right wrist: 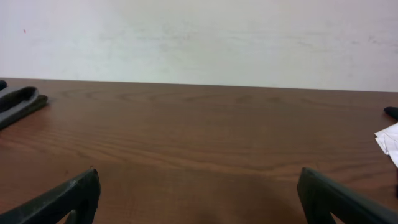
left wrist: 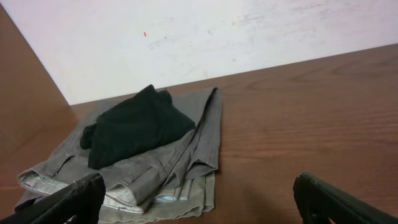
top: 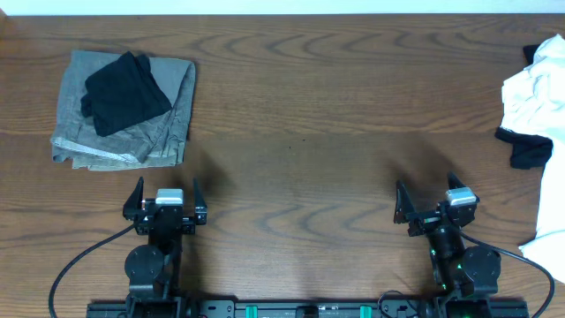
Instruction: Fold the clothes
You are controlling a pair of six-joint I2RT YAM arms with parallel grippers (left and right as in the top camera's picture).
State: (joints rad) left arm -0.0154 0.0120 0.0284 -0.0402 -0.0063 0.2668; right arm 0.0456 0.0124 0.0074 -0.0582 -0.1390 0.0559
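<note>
both arms sat at six o'clock, the left gripper (top: 167,187) and the right gripper (top: 425,184) each with jaws spread wide and holding nothing. this looked like the gap between garments. a folded pile lay at ten o'clock: a black shirt (top: 124,93) on grey trousers (top: 168,132). a crumpled white garment (top: 538,88) waited at three, so next the right arm probably had to reach there and drag it to the middle. no writing was legible.

A folded garment (top: 124,92) lies on the trousers (top: 172,128) far left; loose clothes (top: 537,93) lie far right.
</note>
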